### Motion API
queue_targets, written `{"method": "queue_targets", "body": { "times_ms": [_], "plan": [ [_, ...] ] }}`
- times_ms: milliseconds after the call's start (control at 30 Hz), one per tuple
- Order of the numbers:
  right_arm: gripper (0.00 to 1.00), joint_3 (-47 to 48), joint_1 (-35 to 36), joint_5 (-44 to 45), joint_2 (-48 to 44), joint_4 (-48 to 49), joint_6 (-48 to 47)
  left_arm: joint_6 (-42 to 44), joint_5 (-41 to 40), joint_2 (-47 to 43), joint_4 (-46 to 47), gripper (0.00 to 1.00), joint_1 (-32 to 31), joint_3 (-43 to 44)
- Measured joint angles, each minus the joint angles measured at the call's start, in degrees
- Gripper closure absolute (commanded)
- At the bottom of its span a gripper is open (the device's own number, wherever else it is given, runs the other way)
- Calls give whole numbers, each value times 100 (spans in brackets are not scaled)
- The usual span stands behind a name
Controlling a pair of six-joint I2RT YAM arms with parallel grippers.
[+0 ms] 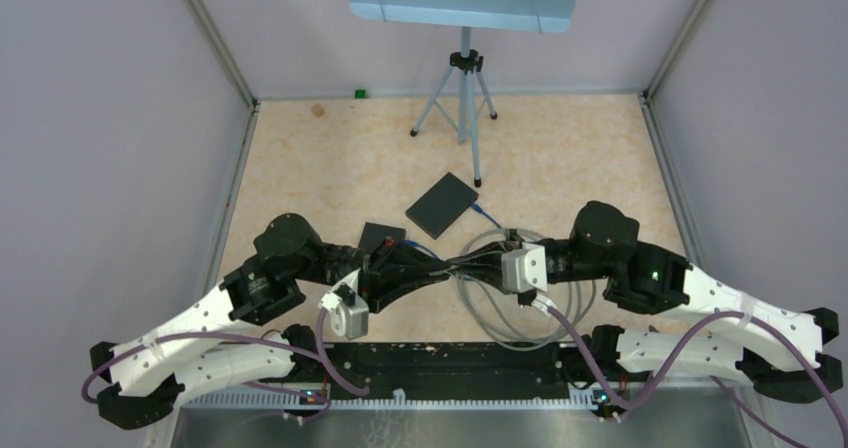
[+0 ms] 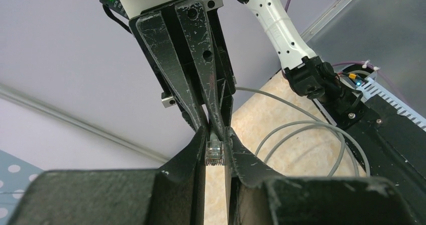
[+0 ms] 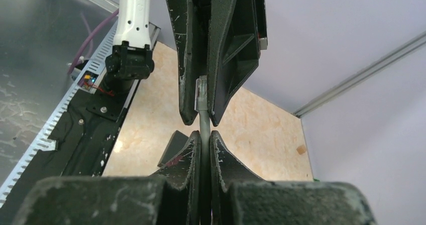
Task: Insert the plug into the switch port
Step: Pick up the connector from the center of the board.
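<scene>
Clear plug (image 2: 214,152) pinched in left gripper (image 2: 217,139), right gripper (image 3: 205,139) clamped on its grey cable (image 3: 204,123); switch (image 1: 440,205) apart, insertion pending.

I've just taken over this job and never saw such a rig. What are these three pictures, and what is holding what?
Two robot arms are bolted at the near edge of the table. The wide picture looks down from above and behind them; the other two come from a camera on each wrist, its own fingers at the bottom. The left gripper is shut on the clear plug; the right gripper is shut on the grey cable just behind it. On the table are a flat black box, probably the switch, a second dark box and a tripod.
</scene>
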Motion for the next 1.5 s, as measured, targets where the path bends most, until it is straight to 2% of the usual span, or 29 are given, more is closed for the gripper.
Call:
{"method": "queue_targets", "body": {
  "times_ms": [67, 100, 133, 200, 233, 300, 600, 733, 900, 1033, 1200, 1333, 1500],
  "plan": [
    [100, -15, 0, -22, -9, 24, 11, -7, 2, -7, 9, 100, 0, -11],
    [100, -26, 0, -42, -13, 26, 4, -20, 4, -9, 9, 89, 0, -20],
    [100, -33, 0, -44, -17, 26, 7, -22, 4, -9, 15, 73, -4, -26],
    [100, -101, 0, -37, -55, 114, 17, -52, -2, -11, 55, 54, -4, -42],
    [100, -127, 0, -33, -83, 125, 26, -96, -15, -22, 105, 48, -4, -68],
    [100, -197, 0, -11, -166, 181, 31, -153, -72, -68, 192, 44, -2, -153],
    [100, -247, 0, 98, -284, 282, 28, -358, -240, -157, 568, 48, -4, -317],
    [100, -249, 0, 173, -267, 284, 26, -396, -234, -155, 651, 57, -4, -317],
    [100, -251, 0, 229, -208, 306, 26, -400, -212, -105, 684, 61, -4, -317],
    [100, -251, 0, 236, -197, 378, 26, -404, -210, -52, 673, 70, -4, -317],
    [100, -251, 0, 234, -197, 385, 26, -402, -214, -44, 671, 69, -2, -317],
    [100, -251, 0, 238, -197, 389, 28, -402, -214, -44, 664, 62, -4, -317],
    [100, -251, 0, 245, -197, 389, 26, -409, -212, -44, 656, 61, -4, -317]
  ]
}}
